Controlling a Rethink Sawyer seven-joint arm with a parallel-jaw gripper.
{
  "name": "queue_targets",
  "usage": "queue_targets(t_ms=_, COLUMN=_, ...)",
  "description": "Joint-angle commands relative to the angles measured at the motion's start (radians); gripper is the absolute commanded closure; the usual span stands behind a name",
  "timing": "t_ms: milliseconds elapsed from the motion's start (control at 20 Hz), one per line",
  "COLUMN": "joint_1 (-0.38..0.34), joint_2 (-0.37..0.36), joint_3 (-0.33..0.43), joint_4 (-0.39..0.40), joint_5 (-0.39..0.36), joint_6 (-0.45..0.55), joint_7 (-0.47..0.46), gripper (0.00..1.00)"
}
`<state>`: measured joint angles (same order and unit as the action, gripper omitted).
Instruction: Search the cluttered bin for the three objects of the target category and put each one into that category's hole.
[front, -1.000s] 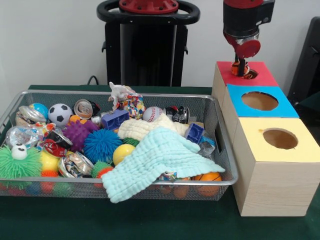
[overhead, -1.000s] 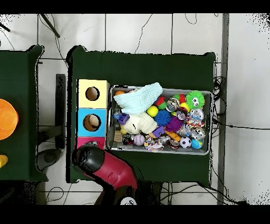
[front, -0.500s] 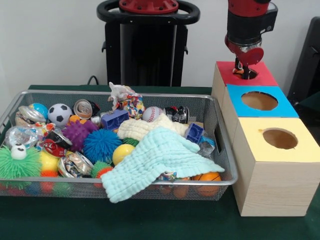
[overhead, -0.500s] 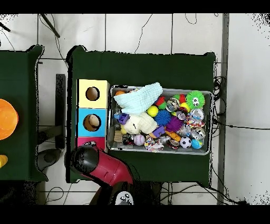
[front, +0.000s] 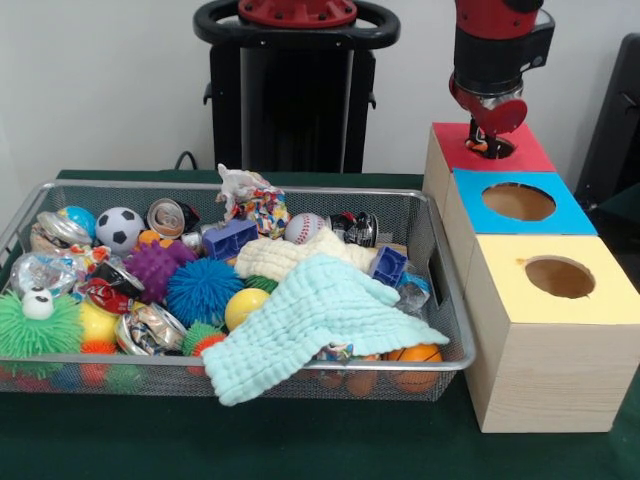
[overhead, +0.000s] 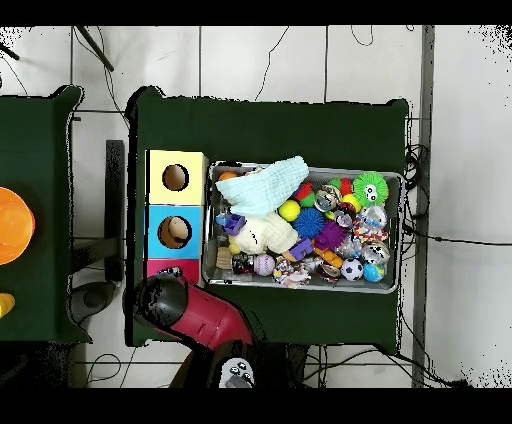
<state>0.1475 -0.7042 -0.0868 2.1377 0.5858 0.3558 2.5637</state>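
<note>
Holding most of the clutter, your bin (front: 440, 260) is awaiting more searching; the red box (front: 495, 150) is receiving one item; the gripper (front: 482, 140) is hanging over its hole, grip state impossible to tell.

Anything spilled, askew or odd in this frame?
Only the mint cloth: one corner droops over the wire bin's front rim, hanging outside. Nothing lies on the table; the three boxes sit in line.
</note>
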Motion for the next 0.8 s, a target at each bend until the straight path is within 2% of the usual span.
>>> queue_targets(t_ms=50, joint_1=-0.050, joint_2=0.048, joint_3=0.005, joint_4=-0.034, joint_5=-0.041, joint_6=-0.068, joint_7=0.079, gripper=0.00)
queue_targets(t_ms=200, joint_1=-0.055, joint_2=0.045, joint_3=0.003, joint_4=-0.036, joint_5=-0.043, joint_6=-0.058, joint_7=0.077, gripper=0.00)
queue_targets(t_ms=500, joint_1=-0.037, joint_2=0.025, joint_3=-0.028, joint_4=-0.068, joint_5=-0.045, joint_6=0.029, joint_7=0.100, gripper=0.00)
queue_targets(t_ms=800, joint_1=-0.023, joint_2=-0.029, joint_3=-0.083, joint_4=-0.152, joint_5=-0.076, joint_6=0.259, joint_7=0.176, gripper=0.00)
